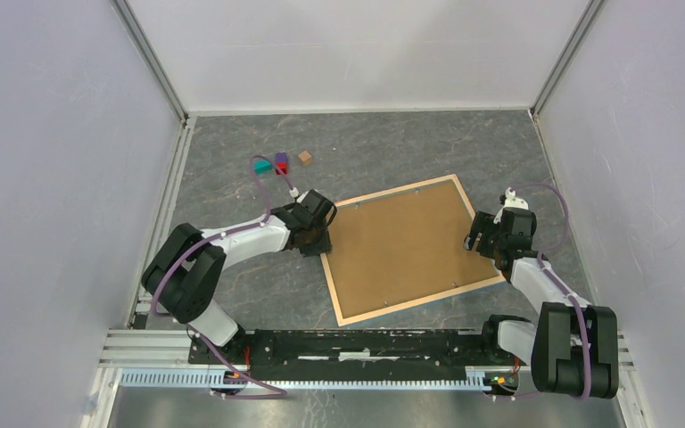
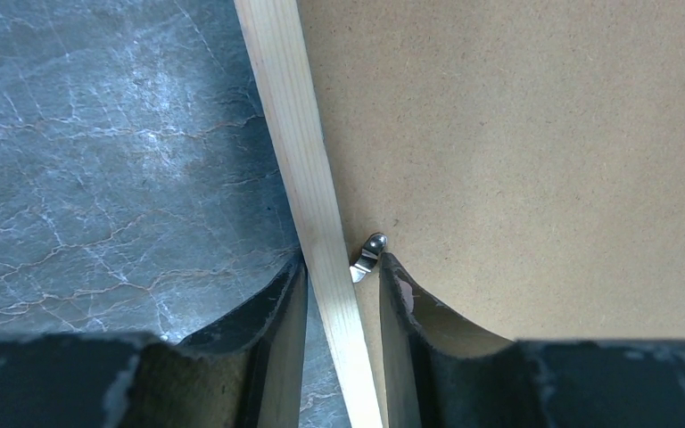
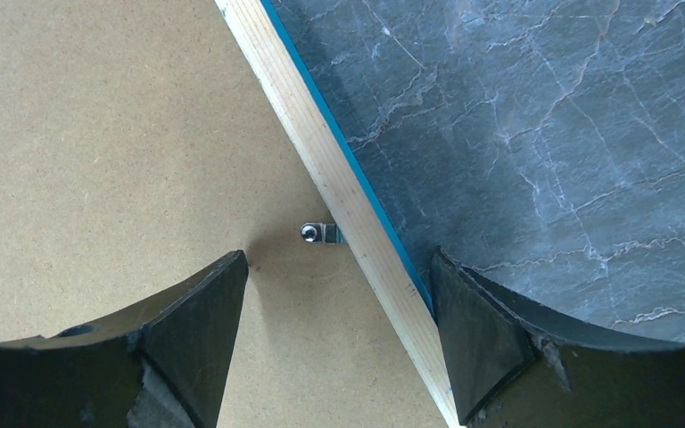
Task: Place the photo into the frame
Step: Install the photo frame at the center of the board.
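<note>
The frame (image 1: 392, 190) lies face down on the table with the plain brown backing board (image 1: 406, 245) set in it. The photo is hidden. My left gripper (image 1: 321, 236) is at the frame's left edge. In the left wrist view its jaws (image 2: 342, 267) stand narrowly open astride the pale wood rail (image 2: 299, 134), and the right finger touches a metal tab (image 2: 368, 254). My right gripper (image 1: 474, 234) is at the frame's right edge. In the right wrist view it (image 3: 334, 259) is wide open over the rail (image 3: 321, 152) and a metal tab (image 3: 317, 233). A strip of the blue front shows beside the rail.
A teal block (image 1: 260, 166), a purple block (image 1: 281, 161) and a small brown cube (image 1: 305, 158) sit at the back left of the grey marbled table. White walls enclose the table on three sides.
</note>
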### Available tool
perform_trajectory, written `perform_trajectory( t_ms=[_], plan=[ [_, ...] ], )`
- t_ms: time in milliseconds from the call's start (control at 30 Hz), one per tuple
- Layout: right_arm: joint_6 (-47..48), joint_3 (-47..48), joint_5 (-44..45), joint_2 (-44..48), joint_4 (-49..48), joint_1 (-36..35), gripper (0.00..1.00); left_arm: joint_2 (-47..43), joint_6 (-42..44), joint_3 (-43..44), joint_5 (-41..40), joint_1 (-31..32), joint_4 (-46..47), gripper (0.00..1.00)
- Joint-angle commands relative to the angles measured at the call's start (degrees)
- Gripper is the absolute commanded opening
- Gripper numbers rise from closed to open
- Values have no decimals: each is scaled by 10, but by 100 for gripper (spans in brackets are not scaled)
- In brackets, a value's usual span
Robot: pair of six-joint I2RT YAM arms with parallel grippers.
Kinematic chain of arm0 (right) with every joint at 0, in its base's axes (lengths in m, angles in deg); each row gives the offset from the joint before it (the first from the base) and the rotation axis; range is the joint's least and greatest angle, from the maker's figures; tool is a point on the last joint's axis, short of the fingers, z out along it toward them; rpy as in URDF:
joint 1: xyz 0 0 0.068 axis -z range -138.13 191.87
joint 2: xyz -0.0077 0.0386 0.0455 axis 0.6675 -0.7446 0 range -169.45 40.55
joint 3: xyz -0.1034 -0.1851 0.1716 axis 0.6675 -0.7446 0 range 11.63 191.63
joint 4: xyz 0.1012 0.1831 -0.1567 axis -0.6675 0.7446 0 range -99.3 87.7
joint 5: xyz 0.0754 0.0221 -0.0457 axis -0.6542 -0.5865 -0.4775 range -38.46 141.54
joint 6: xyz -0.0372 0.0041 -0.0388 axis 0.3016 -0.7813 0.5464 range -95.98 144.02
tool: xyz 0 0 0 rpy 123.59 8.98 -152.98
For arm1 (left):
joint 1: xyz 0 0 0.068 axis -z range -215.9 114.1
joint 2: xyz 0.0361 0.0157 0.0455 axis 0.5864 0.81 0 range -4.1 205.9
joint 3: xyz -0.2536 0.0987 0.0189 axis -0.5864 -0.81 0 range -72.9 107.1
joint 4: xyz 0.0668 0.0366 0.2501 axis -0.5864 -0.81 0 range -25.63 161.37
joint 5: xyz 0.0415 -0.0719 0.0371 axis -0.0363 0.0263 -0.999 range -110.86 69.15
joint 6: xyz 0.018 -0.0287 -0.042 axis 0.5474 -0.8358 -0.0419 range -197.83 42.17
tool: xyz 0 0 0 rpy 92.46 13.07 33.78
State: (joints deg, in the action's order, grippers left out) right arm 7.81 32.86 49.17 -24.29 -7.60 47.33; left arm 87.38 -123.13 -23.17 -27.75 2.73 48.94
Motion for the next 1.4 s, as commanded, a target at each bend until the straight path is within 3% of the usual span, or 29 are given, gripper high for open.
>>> perform_trajectory(
  t_ms=[0,167,333,533,600,767,900,967,1100,1167,1267,1367],
  plan=[
    [-13,7,-22,6,58,-7,80,7,44,-29,-38,-1,48,2],
    [-10,11,-25,3,64,-7,81,-12,102,-55,44,-2,123,2],
    [-6,15,-25,-4,71,-7,80,-26,94,-57,33,-2,108,28],
    [-4,12,-23,-2,69,-7,81,-16,84,-50,-5,-2,77,38],
    [-4,13,-26,-4,69,-7,81,-9,72,-46,-21,-2,67,32],
    [-4,15,-29,-5,69,-7,81,-4,56,-46,-27,-2,76,3],
    [2,19,-28,-1,72,-7,81,-7,55,-55,-14,-2,84,3],
    [9,23,-28,-1,75,-7,81,-17,54,-61,-6,-2,87,10],
    [20,35,-35,-6,81,-7,82,-46,53,-65,0,-2,79,57],
    [21,40,-42,-10,79,-7,82,-67,61,-60,1,-2,68,71],
    [20,55,-51,-29,83,-7,82,-97,80,-39,-7,-3,42,83],
    [15,63,-55,-44,73,-7,82,-133,103,-20,-16,-4,21,88]
  ],
)
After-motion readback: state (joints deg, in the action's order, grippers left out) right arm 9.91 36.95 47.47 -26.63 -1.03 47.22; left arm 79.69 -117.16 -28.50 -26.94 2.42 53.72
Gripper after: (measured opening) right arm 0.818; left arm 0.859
